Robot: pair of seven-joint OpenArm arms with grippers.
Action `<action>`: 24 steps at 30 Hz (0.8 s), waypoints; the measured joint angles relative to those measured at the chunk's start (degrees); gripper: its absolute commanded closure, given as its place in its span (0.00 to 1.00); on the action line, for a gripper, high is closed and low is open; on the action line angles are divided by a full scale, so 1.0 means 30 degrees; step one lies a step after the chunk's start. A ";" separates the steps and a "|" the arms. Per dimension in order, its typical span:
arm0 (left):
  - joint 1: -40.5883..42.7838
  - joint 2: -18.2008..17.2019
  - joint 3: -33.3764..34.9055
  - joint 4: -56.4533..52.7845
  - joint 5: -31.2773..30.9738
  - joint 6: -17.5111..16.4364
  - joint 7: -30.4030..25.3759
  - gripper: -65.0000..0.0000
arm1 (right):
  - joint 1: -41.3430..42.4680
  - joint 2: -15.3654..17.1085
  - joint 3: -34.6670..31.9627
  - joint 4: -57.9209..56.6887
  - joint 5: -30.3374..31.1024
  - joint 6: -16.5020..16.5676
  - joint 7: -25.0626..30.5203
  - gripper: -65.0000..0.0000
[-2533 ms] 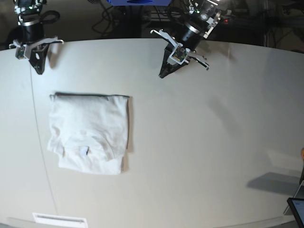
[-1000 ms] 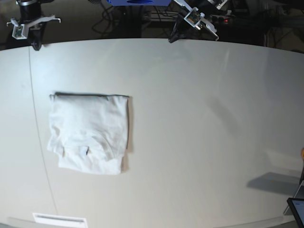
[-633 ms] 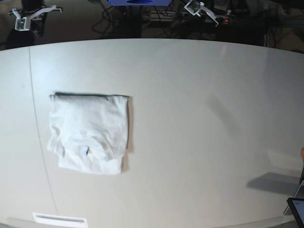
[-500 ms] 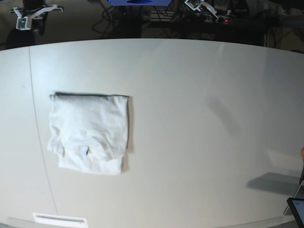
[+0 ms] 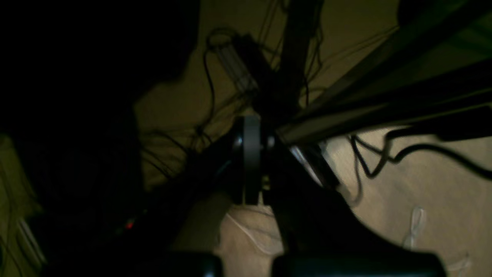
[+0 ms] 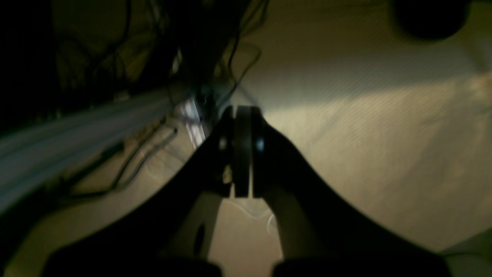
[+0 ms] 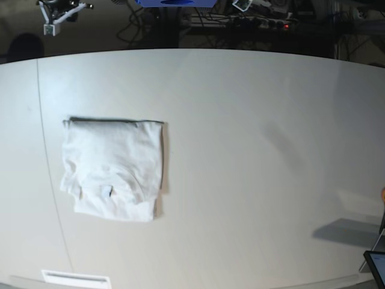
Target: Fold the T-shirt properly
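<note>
T-shirt, plain white soft fabric [image 7: 112, 169], lies folded square at the worktop's [image 7: 252, 150] near left. Both my claws have lifted away past the far edge, left claw [image 5: 251, 157] and right claw [image 6: 242, 148] seemingly pressed together, empty; folding looks finished.

The T-shirt [image 7: 113, 168] is soft, matt white cloth on a smooth, faintly glossy table [image 7: 252, 150].

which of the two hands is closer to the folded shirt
The right hand, at the base view's top left, above the T-shirt. The left hand sits at the top edge, further right.
</note>
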 measured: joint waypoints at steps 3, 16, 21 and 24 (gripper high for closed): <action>-0.2506 0.0991 0.0015 -0.4583 -0.0109 0.0000 -0.0073 1.00 | 0.3220 0.0765 -0.3286 -0.6076 0.0226 0.0066 0.0168 0.99; -1.1162 0.3687 -0.0153 -1.6436 -0.0095 0.0066 0.5676 1.00 | 1.0105 -0.2397 -1.3835 -1.7107 0.0138 -0.8568 0.6331 0.98; -1.1074 0.3796 -0.0146 -1.6247 -0.3089 0.0058 0.6033 1.00 | 1.0171 -0.1734 -1.4673 -1.7274 0.0233 -1.0112 0.7308 0.98; -1.1001 0.3840 0.0044 -1.6262 -0.4721 0.0051 0.6033 1.00 | 1.0149 -0.1654 -1.4673 -1.7274 0.0284 -1.0040 0.7322 0.98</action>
